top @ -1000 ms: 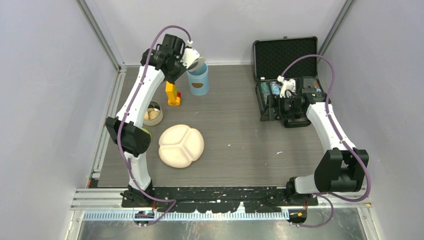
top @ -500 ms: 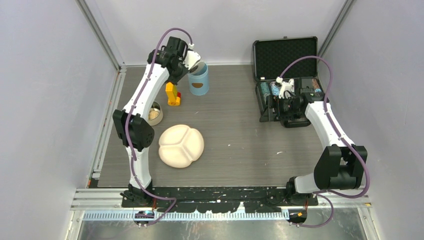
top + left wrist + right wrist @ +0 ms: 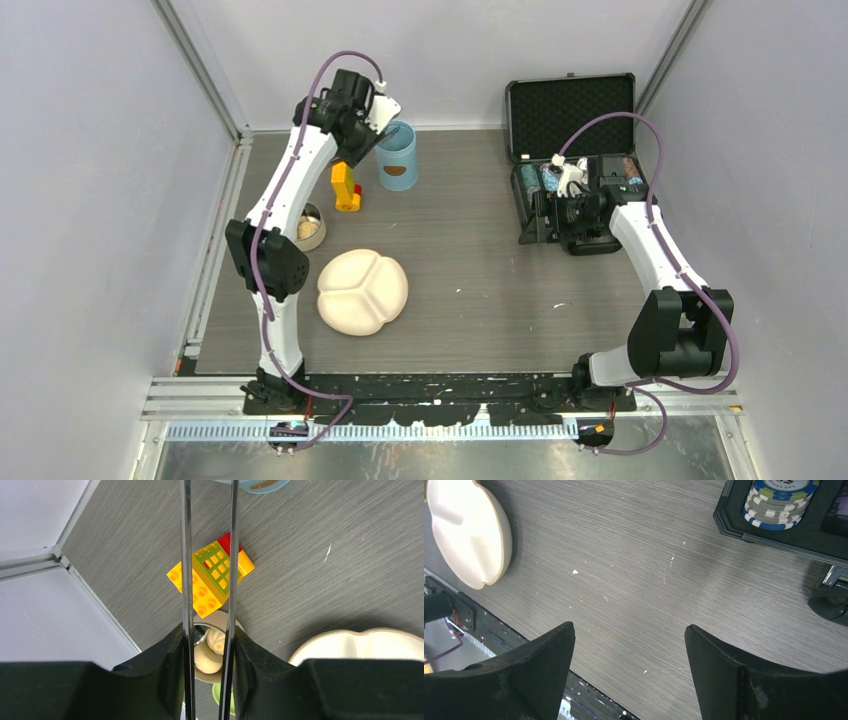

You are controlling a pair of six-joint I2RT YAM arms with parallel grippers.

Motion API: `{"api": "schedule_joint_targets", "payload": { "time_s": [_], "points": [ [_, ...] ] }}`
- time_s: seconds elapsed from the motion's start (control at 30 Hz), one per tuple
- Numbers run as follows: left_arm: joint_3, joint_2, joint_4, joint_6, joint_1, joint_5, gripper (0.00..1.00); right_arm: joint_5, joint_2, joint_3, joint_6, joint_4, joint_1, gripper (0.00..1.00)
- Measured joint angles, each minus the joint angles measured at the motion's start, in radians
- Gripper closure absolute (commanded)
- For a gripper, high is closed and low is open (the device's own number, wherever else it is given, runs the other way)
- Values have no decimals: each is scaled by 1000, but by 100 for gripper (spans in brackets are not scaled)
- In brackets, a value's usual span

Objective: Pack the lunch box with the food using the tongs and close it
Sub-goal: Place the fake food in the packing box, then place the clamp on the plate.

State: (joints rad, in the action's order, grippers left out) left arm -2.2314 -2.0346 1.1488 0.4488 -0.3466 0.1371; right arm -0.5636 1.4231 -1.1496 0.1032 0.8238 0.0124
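My left gripper (image 3: 378,112) hangs high at the back left, shut on the silver tongs (image 3: 186,555). The tongs' two arms run between my left gripper's (image 3: 207,630) fingers and up out of the wrist view, toward the light-blue lunch box canister (image 3: 397,160). The tongs' tips are out of view. Only the canister's lower side shows in that wrist view. Below it the small steel bowl (image 3: 308,227) holds beige buns (image 3: 215,647), with a green lid (image 3: 223,700) beside it. My right gripper (image 3: 572,205) hovers open over bare table (image 3: 629,626).
A yellow, red and green toy block (image 3: 345,187) stands between the canister and the steel bowl. The cream divided plate (image 3: 362,290) lies at centre left. An open black foam-lined case (image 3: 575,110) sits at the back right and holds a stack of chips (image 3: 781,500).
My left wrist has swung toward the canister's near-left rim. Its jaws have eased apart, and the tongs' arms have spread. The right arm has barely shifted.
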Motion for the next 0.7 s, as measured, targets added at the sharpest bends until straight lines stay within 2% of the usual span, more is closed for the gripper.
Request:
{"api": "schedule_joint_targets", "payload": {
  "time_s": [0.2, 0.3, 0.53, 0.7],
  "points": [
    [31, 80, 1, -16, 15, -76, 68, 0, 0, 0, 0, 0, 0, 15],
    [158, 211, -2, -22, 43, -175, 68, -2, 0, 0, 1, 1, 0, 15],
    [541, 635, 28, 55, 118, -376, 70, -19, 0, 3, 5, 2, 0, 15],
    [739, 787, 74, 124, 147, -475, 67, -38, 0, 4, 5, 5, 0, 15]
  ]
}}
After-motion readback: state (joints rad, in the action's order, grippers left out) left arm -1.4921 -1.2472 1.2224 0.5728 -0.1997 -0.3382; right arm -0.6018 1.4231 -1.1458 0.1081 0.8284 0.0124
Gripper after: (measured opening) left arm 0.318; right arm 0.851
